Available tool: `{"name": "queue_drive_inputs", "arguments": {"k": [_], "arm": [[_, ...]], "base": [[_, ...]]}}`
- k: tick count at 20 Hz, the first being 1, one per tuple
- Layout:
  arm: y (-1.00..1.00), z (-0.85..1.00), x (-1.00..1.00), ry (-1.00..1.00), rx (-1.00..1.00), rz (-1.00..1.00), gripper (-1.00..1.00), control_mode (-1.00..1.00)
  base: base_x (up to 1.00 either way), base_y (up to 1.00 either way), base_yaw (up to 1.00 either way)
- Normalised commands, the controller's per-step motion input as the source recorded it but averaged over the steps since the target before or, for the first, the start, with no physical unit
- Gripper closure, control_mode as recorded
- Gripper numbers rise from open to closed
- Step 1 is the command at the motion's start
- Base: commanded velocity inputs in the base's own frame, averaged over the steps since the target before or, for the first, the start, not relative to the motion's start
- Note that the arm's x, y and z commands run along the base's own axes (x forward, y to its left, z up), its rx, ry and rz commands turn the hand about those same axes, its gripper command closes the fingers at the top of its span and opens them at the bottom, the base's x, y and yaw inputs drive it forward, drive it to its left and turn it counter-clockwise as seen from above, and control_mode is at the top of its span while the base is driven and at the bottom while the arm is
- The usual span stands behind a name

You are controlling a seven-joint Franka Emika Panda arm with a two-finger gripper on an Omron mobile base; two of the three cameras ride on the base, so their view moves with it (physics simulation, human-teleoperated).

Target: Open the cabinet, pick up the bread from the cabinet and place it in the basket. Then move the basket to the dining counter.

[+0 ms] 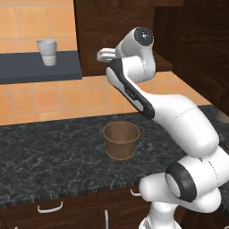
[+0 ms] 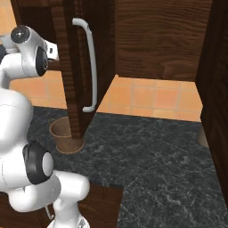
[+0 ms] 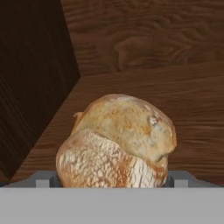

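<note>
Left base view: the white arm rises from the near right and reaches up and left into the open cabinet (image 1: 112, 27), a dark brown wood-grain wall unit above the black marbled countertop (image 1: 44, 156). The basket (image 1: 121, 140), brown and woven with a small loop at its rim, stands upright on that countertop below the arm's forearm, its hollow dark. To the far left a white cup (image 1: 47, 52) sits on a dark grey shelf (image 1: 36, 67) against the orange tiled wall (image 1: 49, 96). Low drawers (image 1: 49, 208) with small silver handles run along the near edge.

Right base view: the cabinet door (image 2: 73, 67) stands swung out toward the camera, its long curved silver bar handle (image 2: 91, 62) running down its edge. The door's lower end hides the upper right part of the basket, whose rim shows to the left of it and whose base shows beneath it. The arm's upper joints show at the left, beside the door.

Hand view: the bread (image 3: 118, 140), a lumpy tan-brown roll with a floury cracked crust, lies on the wooden cabinet floor, close in front of the camera, with the cabinet's back wall beyond and a side wall to the left. The gripper (image 3: 113, 179) has its jaws spread apart; the two finger tips (image 3: 43, 179) show low at either side of the roll, and whether they touch it cannot be told.
</note>
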Motion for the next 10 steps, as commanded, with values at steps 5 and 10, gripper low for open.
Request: {"name": "queue_drive_inputs", "arguments": {"k": [5,10], "arm": [[-0.25,0.21,-1.0,0.0,0.0,0.0,1.0,-1.0],[-0.25,-0.01,-1.0,0.0,0.0,0.0,1.0,-1.0]], "base": [[0.0,0.0,0.0],[0.0,0.0,0.0]]}}
